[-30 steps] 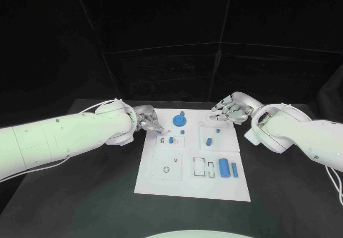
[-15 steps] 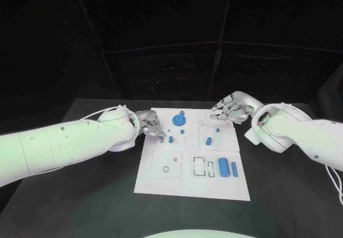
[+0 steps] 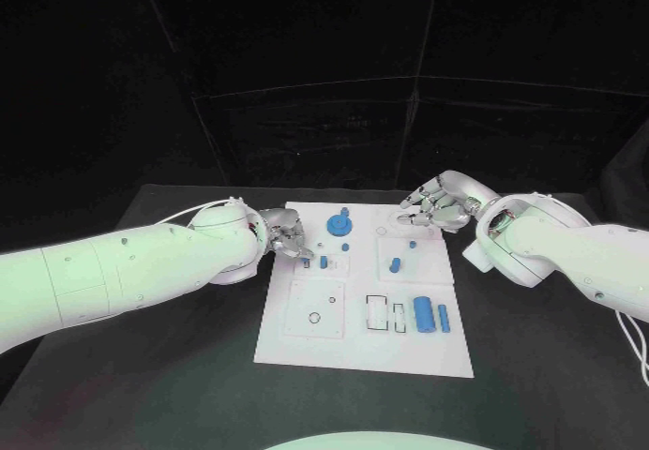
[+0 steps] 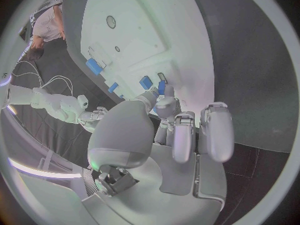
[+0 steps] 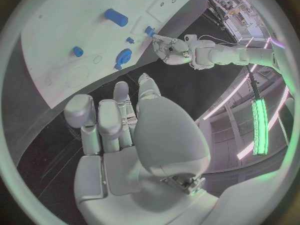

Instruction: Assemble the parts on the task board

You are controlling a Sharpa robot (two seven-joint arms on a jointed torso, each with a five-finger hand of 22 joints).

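Assembly is judged partly done — the left hand (image 3: 287, 237) is seen at the upper left edge of the task board (image 3: 314, 352), the right hand (image 3: 435, 208) just off its upper right corner.

A small blue part (image 3: 297, 249) appears pinched at the left fingertips, just over the slots (image 3: 317, 265) there. The right hand's fingers are curled in, nothing seen in them. A round blue part (image 3: 339, 225) and a few small pegs are seen in the upper half; a blue cylinder (image 3: 425, 315) and a slim bar (image 3: 444, 320) lie loose at lower right, beside outlined recesses (image 3: 385, 316) — probably left to be filled.
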